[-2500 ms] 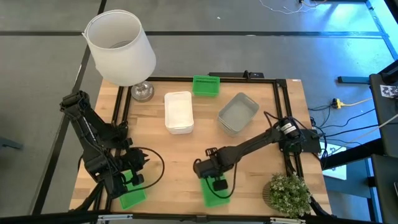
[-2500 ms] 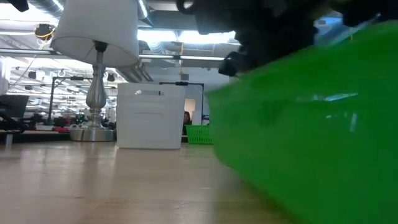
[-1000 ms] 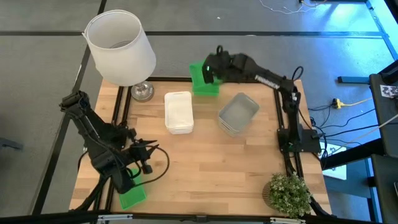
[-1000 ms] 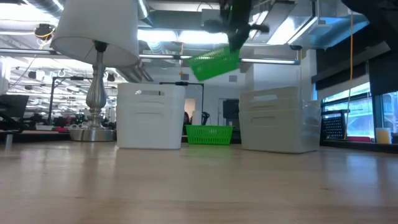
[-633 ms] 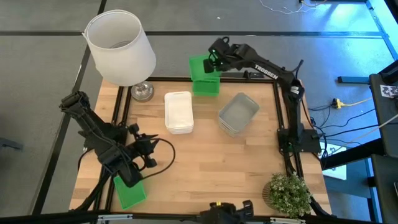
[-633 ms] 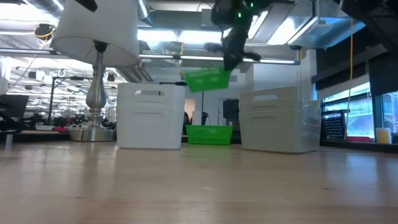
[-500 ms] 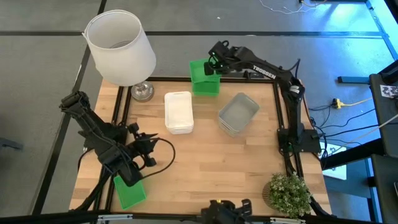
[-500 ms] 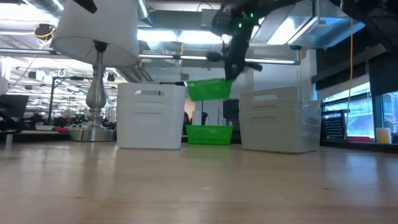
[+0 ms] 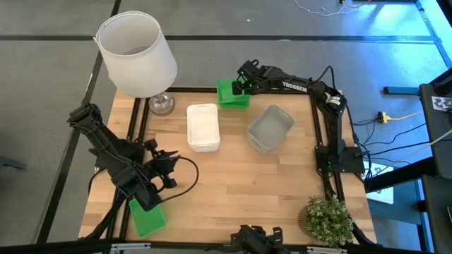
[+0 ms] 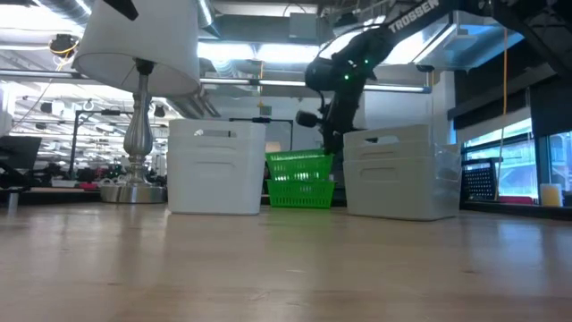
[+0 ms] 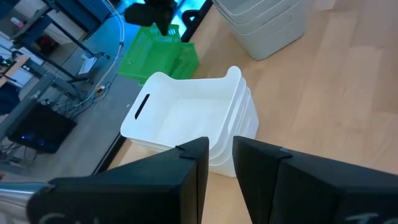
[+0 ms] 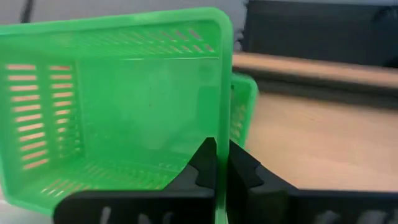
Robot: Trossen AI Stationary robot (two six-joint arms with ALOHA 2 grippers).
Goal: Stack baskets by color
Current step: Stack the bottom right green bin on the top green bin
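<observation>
Your right gripper (image 12: 216, 163) is clamped on the upper green basket's (image 9: 227, 90) rim, directly over the lower green basket (image 10: 300, 192); square the corners, seat it, then let go.

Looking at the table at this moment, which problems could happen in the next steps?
1. The right claw is shut on the rim of the carried green basket, which is just above the lower green basket at the table's far edge. If not seated squarely, it may tip when released.
2. The left claw hovers near the third green basket, which lies at the near corner; a push could slide it off.
</observation>
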